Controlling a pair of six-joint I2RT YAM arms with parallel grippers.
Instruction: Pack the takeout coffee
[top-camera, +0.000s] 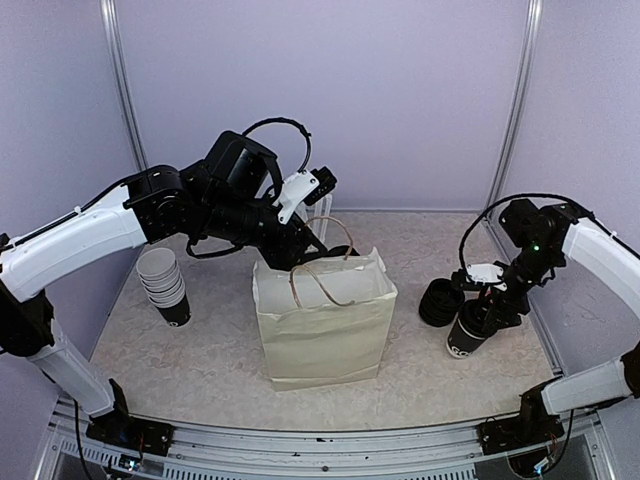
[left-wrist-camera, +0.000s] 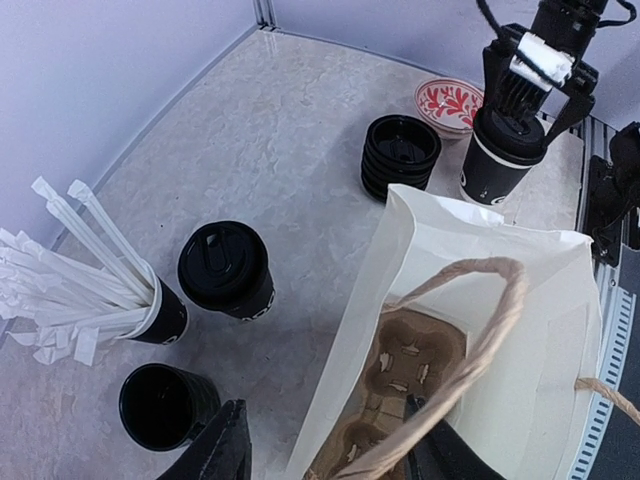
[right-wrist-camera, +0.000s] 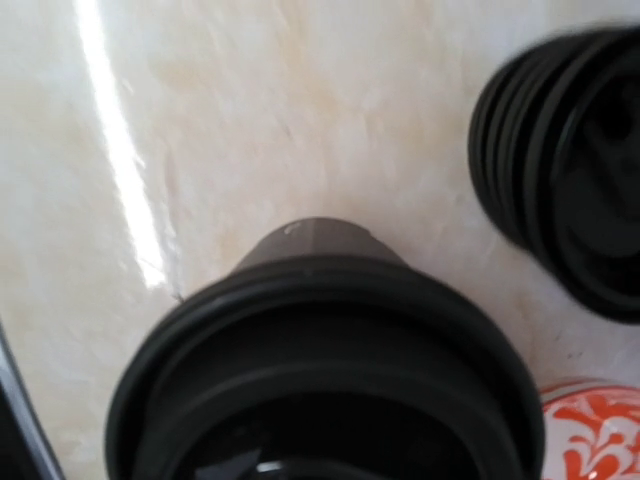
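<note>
Top external view, lower right: right gripper straddles the cup; whether the jaws grip it cannot be told. At centre, left gripper jaws stand apart across the bag rim. Pinching the lid risks popping it off; the handle may snag the cup.

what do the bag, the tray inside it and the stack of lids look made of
bag: matte cream paper, going by its sharp folds and creases.
tray: probably brown moulded pulp, dull and rough-looking.
stack of lids: likely black plastic, thin ridged rims with slight sheen.
</note>
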